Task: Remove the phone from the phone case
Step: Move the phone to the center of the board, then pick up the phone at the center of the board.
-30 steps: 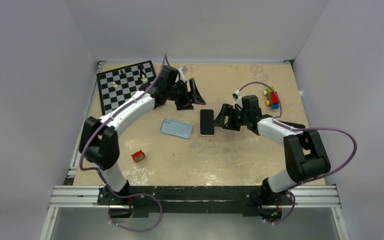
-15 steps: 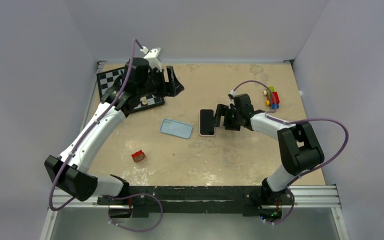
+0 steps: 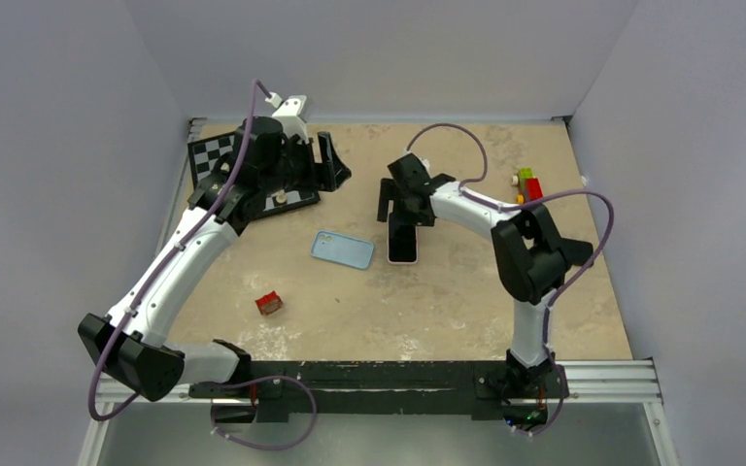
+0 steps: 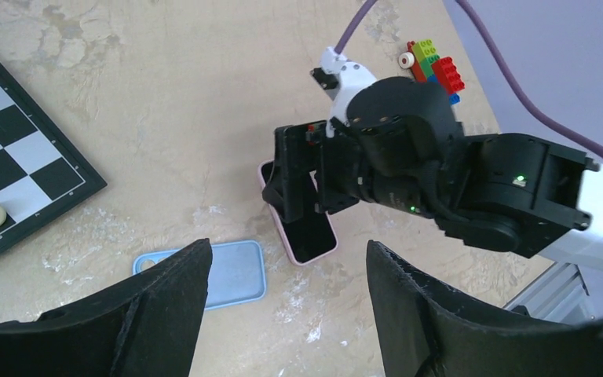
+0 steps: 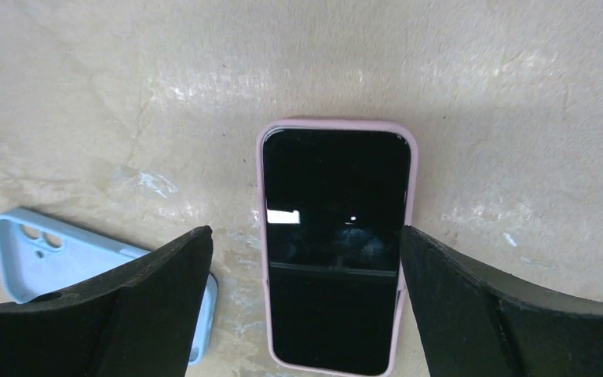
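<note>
The right gripper (image 3: 401, 207) hovers over the black-screened phone (image 5: 334, 236) in its pink rubbery case (image 5: 261, 236), flat at mid-table, jaws wide apart across its width, long axis running between them; the left gripper (image 3: 316, 170), also spread, is well away over the black-and-white chessboard (image 3: 216, 160)

1. No legible text, brand, number or sign in any view
2. Black-screened phone (image 5: 334, 243): glass dark, reflections only
3. Pink soft phone case (image 5: 336, 125) around it: rim plain
4. Light blue empty phone case (image 5: 47, 251): camera cut-outs, no lettering
5. Black-and-white chessboard (image 4: 16, 165): plain squares, no readable edge marks
</note>
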`<state>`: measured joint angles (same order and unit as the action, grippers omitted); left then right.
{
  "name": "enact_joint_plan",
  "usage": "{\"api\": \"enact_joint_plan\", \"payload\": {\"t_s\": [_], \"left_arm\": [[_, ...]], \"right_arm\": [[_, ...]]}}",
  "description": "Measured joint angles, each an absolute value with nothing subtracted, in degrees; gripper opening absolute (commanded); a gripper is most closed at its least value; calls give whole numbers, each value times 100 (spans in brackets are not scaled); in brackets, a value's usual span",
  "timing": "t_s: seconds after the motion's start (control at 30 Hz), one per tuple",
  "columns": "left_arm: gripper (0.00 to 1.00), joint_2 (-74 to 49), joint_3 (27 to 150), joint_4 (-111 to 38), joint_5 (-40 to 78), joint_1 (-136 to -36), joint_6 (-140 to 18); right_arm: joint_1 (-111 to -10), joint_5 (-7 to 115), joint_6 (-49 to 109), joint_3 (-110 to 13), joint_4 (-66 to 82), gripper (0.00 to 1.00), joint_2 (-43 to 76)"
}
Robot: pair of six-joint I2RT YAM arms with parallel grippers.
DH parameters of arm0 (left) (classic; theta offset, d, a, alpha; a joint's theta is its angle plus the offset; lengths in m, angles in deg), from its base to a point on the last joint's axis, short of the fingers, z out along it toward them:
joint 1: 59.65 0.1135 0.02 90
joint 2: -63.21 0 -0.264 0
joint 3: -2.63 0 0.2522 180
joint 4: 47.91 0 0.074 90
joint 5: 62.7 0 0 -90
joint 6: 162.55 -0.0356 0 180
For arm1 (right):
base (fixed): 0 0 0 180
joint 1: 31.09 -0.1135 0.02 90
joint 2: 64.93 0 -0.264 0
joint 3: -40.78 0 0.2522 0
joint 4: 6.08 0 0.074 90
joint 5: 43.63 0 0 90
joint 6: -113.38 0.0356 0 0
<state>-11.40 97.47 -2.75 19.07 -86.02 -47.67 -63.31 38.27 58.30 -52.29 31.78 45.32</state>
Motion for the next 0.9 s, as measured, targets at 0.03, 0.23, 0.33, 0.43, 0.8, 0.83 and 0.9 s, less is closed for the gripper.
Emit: {"api": "enact_joint_plan", "payload": {"t_s": [0.03,0.23,0.33,0.43,0.8,0.83,0.9], "left_arm": [[75,-1126,9747,-278,1901,-8602,-4765],[74,-1087,9712,-313,1798,-8587,-4747],[73,-1070,9701,-319,1726,-8559,-4706],[73,-1030,9668,-323,1684,-8550,-4662],[73,-995,9616,-367,1571,-8548,-4616],[73,-995,9616,-367,1568,-8548,-4614],[72,-995,9616,-369,1564,-8548,-4616]], "right_arm": [[-6412,3707,5849,-5384,3326,92,4659],[-6762,3078,5985,-5657,4028,92,4996],[-6908,2767,6055,-5814,4351,93,5070],[-7029,2474,6123,-6013,4601,93,5217],[-7085,2562,6188,-5994,4622,90,5359],[-7044,2658,6204,-5994,4601,89,5363],[-6987,2809,6247,-5994,4566,87,5381]]}}
